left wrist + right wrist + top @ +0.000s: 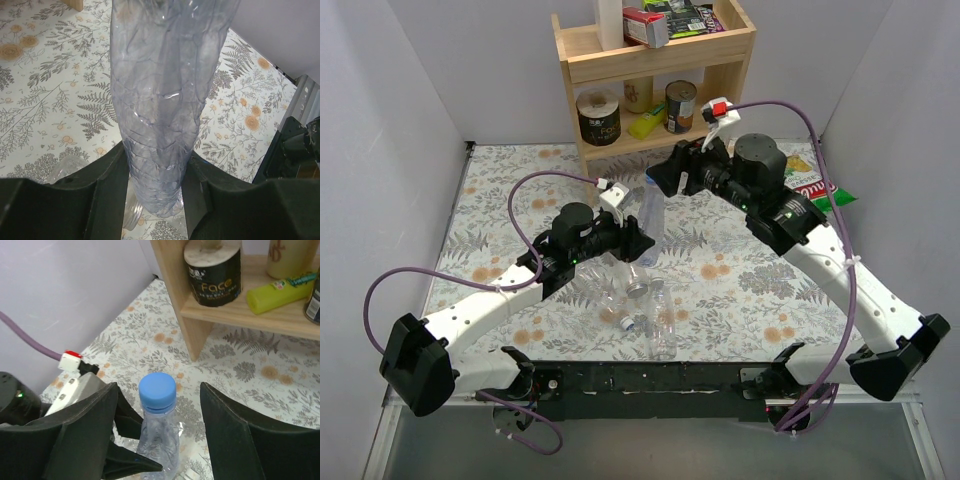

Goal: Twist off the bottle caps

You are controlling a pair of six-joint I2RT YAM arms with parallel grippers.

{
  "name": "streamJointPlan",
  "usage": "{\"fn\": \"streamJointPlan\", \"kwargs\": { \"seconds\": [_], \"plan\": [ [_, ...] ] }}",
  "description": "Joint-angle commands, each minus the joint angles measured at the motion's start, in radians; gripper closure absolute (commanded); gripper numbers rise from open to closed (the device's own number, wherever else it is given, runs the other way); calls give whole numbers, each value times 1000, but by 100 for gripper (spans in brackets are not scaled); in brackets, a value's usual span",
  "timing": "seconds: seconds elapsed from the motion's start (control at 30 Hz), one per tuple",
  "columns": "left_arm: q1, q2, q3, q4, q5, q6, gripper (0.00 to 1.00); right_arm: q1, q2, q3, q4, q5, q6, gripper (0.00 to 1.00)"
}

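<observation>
Two arms meet over the middle of the floral surface (740, 285).

Left jaws: pinching the blue-tinted bottle (165, 100) low on its body, with a dark finger pressed against each side. The crinkled wall narrows where it is gripped. In the top view the bottle (651, 213) is off the surface, leaning from the left arm (500, 300) towards the right arm (800, 235).

Right jaws: spread wide, one finger on either side of the blue cap (157, 388). A clear gap shows on both sides, so there is no contact. The cap sits on the neck of the held bottle.

Other colourless bottles (663, 328) lie on the surface near the front edge, below the left jaws. One has a silvery lid (638, 290). Small details there are hard to make out.

Background: a wooden shelf (240, 312) at the far side holds a dark can (212, 272) and a yellow bottle (280, 290) lying on its side.
</observation>
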Motion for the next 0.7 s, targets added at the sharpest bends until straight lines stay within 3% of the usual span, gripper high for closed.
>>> {"fn": "streamJointPlan", "kwargs": {
  "seconds": [0.0,0.37,0.67],
  "plan": [
    [-2,-5,45,-17,-24,0,92,29,44,79,-37,100,-7,27],
    [-2,0,48,-21,-21,-2,92,42,78,77,-11,57,-16,28],
    [-2,0,51,-24,-14,-2,92,42,99,86,-14,12,-22,43]
  ]
}}
